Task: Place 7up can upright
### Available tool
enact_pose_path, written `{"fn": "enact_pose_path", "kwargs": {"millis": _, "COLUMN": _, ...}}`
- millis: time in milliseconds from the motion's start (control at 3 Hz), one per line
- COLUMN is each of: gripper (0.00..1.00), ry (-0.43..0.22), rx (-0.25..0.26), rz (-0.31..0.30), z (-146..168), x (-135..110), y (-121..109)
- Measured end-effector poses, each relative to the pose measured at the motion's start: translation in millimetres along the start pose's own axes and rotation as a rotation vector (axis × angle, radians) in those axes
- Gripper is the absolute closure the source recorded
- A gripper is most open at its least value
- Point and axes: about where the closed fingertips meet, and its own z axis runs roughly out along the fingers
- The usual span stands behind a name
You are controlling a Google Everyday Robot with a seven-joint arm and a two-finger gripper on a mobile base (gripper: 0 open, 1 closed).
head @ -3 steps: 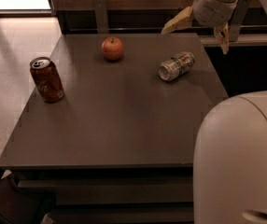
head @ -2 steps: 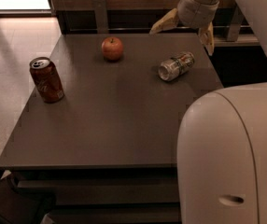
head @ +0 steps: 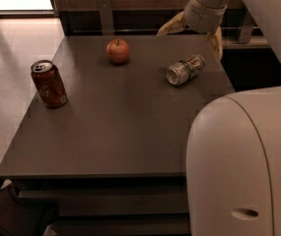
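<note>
The 7up can (head: 184, 69) is seen lying sideways on the surface (head: 121, 122); the gripper (head: 188, 44) is held just above it, jaws spread and empty, apparently for grasping.

My gripper (head: 188, 44) hangs at the view's upper right, wrist angled down, my two fingers (head: 171, 25) spread wide apart, it seems.
</note>
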Motion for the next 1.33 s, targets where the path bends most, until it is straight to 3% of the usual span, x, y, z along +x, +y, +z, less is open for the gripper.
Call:
{"fn": "enact_pose_path", "kwargs": {"millis": 333, "gripper": 0.00, "ry": 0.024, "rx": 0.014, "rz": 0.072, "z": 9.0, "x": -3.4, "y": 2.5}}
{"fn": "enact_pose_path", "kwargs": {"millis": 1000, "gripper": 0.00, "ry": 0.047, "rx": 0.096, "rz": 0.361, "z": 20.5, "x": -9.6, "y": -4.8}}
{"fn": "enact_pose_path", "kwargs": {"millis": 1333, "gripper": 0.00, "ry": 0.036, "rx": 0.112, "rz": 0.443, "z": 16.6, "x": -9.3, "y": -6.8}}
